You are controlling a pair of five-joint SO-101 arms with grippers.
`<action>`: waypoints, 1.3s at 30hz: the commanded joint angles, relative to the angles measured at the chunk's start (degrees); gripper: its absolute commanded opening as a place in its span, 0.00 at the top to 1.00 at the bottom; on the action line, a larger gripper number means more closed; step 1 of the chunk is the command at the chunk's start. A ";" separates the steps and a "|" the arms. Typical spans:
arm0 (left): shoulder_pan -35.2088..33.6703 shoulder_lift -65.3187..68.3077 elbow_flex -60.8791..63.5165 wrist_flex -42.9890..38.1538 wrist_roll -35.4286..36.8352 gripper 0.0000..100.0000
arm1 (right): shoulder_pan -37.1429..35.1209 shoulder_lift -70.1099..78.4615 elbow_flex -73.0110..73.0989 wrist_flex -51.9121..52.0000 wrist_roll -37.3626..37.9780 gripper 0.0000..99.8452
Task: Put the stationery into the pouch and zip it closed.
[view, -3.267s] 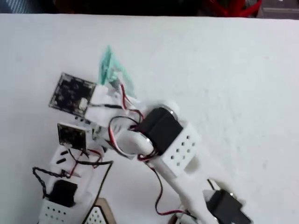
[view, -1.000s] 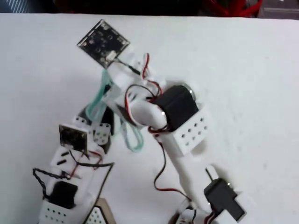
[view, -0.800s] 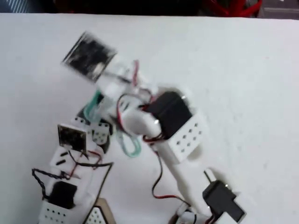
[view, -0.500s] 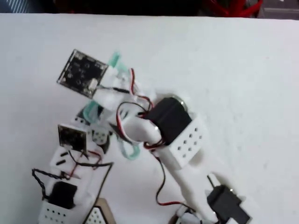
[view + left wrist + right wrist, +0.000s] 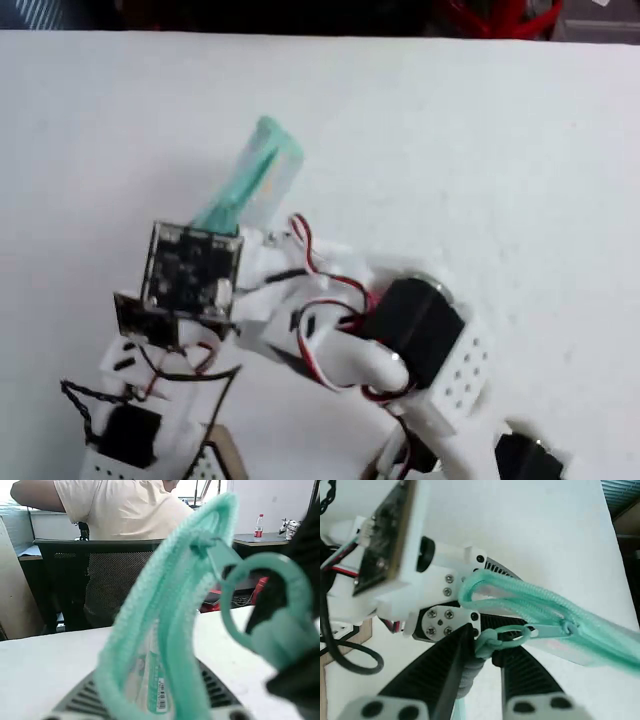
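Observation:
The teal mesh pouch (image 5: 260,172) sticks out toward the far side of the table from under the two wrist boards. In the right wrist view it (image 5: 580,630) runs off to one side, its zip edge gaping at the near end. My right gripper (image 5: 487,640) is shut on the teal ring pull (image 5: 509,634) of the zip. The left gripper (image 5: 447,622), white with screws, is clamped on the pouch's end beside it. From the left wrist the zip edge (image 5: 170,610) arches open, with the ring pull (image 5: 260,597) close by. A barcode sticker shows inside.
The white table (image 5: 480,150) stretches open to the right and far side. Both arms crowd the near left corner, the right arm (image 5: 420,340) crossing over toward the left arm (image 5: 130,400). A wooden piece (image 5: 215,455) sits at the front edge.
The right wrist has swung back toward the front edge, and its elbow has moved right. The pouch, bunched in a loop near the arms before, now stretches out toward the far side.

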 commanded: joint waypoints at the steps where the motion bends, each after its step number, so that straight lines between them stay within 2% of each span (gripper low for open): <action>1: -0.57 0.13 -0.97 -0.09 -0.26 0.98 | -7.52 -1.36 1.76 2.77 2.99 0.98; 5: -0.57 0.13 -0.97 0.09 -0.26 0.98 | -4.00 -2.59 0.62 2.68 3.16 0.98; 7: -0.57 0.13 -0.97 0.09 -0.26 0.98 | -0.04 -3.82 -0.88 1.27 2.90 0.98; 12: -0.48 0.13 -0.97 0.09 -0.26 0.98 | 13.41 -4.53 -4.22 -6.20 -5.10 0.98; 16: -0.48 0.13 -0.97 0.18 -0.26 0.98 | 17.80 -4.53 -3.25 -13.14 -11.60 0.98; 20: -0.48 0.13 -0.97 0.18 -0.26 0.98 | 17.10 -4.53 -1.41 -17.71 -14.77 0.98; 25: -0.48 0.13 -1.23 0.26 -0.26 0.98 | 13.67 -4.44 4.66 -20.18 -14.59 0.98; 30: -0.48 0.13 -3.34 3.78 -0.26 0.98 | 12.97 -4.53 9.23 -20.79 -14.51 0.98; 39: -0.48 0.13 -3.25 3.60 -0.35 0.98 | -1.27 -5.05 8.97 -11.12 -7.82 0.98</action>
